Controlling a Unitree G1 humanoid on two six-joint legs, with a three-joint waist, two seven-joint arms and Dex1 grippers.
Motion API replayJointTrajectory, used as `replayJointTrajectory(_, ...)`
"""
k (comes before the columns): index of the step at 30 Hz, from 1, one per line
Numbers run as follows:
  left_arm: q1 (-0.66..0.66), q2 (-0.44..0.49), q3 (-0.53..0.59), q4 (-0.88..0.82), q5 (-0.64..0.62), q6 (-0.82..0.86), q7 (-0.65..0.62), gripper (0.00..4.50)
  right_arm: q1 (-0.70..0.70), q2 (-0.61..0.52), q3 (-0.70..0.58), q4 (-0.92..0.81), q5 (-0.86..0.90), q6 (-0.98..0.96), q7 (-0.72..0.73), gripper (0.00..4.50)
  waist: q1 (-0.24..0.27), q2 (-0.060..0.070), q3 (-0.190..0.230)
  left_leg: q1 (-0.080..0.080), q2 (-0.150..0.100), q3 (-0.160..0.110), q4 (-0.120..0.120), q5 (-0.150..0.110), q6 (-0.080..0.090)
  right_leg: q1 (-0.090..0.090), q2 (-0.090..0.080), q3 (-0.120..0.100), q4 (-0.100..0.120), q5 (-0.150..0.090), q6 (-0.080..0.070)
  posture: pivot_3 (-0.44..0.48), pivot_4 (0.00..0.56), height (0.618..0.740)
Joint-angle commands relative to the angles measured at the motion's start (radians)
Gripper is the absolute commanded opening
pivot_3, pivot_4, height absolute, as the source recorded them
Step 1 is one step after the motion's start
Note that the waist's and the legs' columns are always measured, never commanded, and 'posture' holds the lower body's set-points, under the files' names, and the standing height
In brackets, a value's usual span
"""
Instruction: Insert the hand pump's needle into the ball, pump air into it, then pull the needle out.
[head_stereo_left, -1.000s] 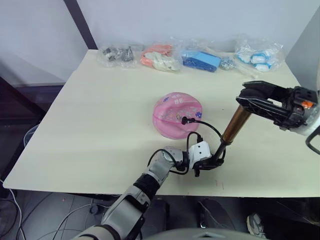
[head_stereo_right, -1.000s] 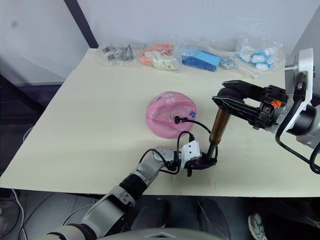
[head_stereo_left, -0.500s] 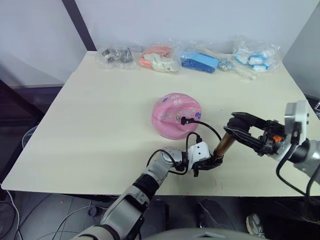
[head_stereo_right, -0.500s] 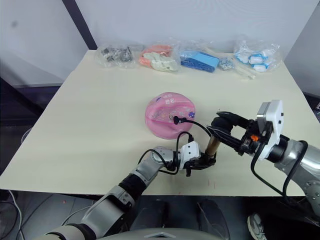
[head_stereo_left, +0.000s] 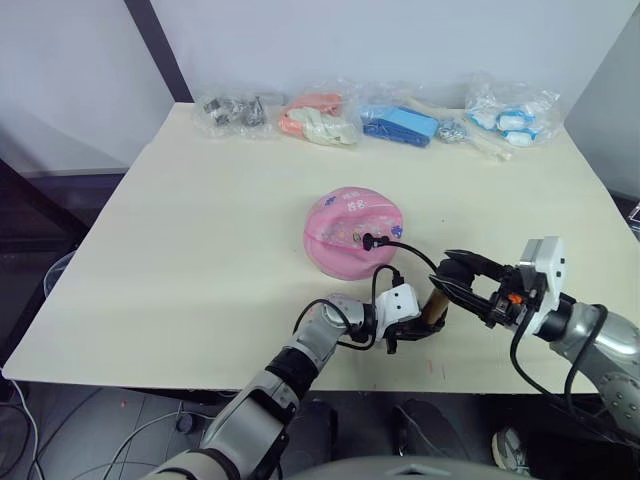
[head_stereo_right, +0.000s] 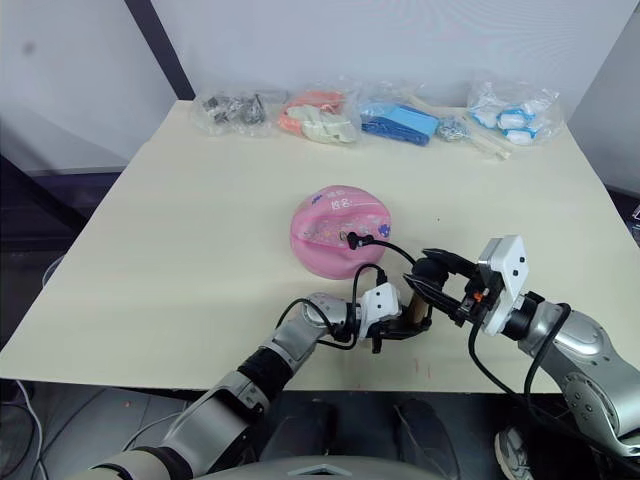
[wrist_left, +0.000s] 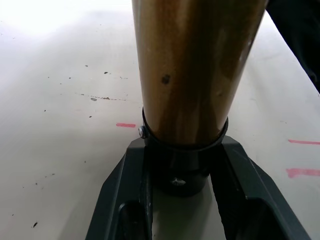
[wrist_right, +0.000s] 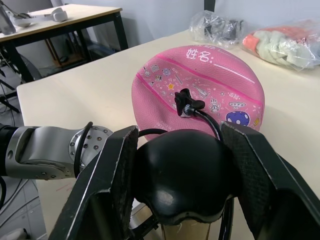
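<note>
Left wrist view shows our left gripper (wrist_left: 182, 170) clenched on the black base cap of the hand pump (wrist_left: 192, 65), holding the bronze tube upright on the table (wrist_left: 60, 90). In the right wrist view our right gripper (wrist_right: 182, 150) grasps the pump's round black handle, pushed low over the tube. The pink ball (head_stereo_left: 352, 228), sagging and underfilled, sits mid-table just beyond the pump, with the needle's fitting (wrist_right: 187, 103) seated in its valve and the hose (head_stereo_left: 412, 253) looping back.

We judge we are mid-pumping: we should keep the base pinned, stroke straight along the tube's axis, and leave the hose slack so the needle stays seated.

The ball carries white printed characters (wrist_right: 201, 52), apparently Chinese; we can make out no brand.
</note>
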Motion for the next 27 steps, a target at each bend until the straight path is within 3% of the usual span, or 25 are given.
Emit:
replayJointTrajectory(1,0.011,0.017,-0.006,0.069,0.039,0.029,0.012,1.10,0.020,-0.009,0.016,0.000,-0.005,0.044,0.013,2.30,0.000,0.000,0.000,0.000,0.000,0.000,0.000,0.000,0.000,0.000,0.000,0.000,0.000,0.000,0.000,0.000,0.150,0.740)
replayJointTrajectory(16,-0.001,0.009,-0.005,0.101,0.044,0.012,0.012,1.10,-0.194,-0.172,-0.279,-0.135,0.431,0.261,-0.103,2.30,0.004,0.002,0.003,-0.002,-0.001,-0.001,0.000,0.000,0.000,-0.001,-0.001,-0.001,-0.001,0.000,0.000,0.000,0.150,0.740)
replayJointTrajectory(27,-0.008,0.008,-0.005,0.115,0.045,0.007,0.009,1.10,-0.338,-0.336,-0.449,-0.027,0.739,0.334,-0.185,2.30,0.005,0.003,0.004,-0.003,0.000,0.000,0.000,0.000,0.000,-0.001,-0.002,-0.001,-0.001,0.000,0.000,0.000,0.150,0.740)
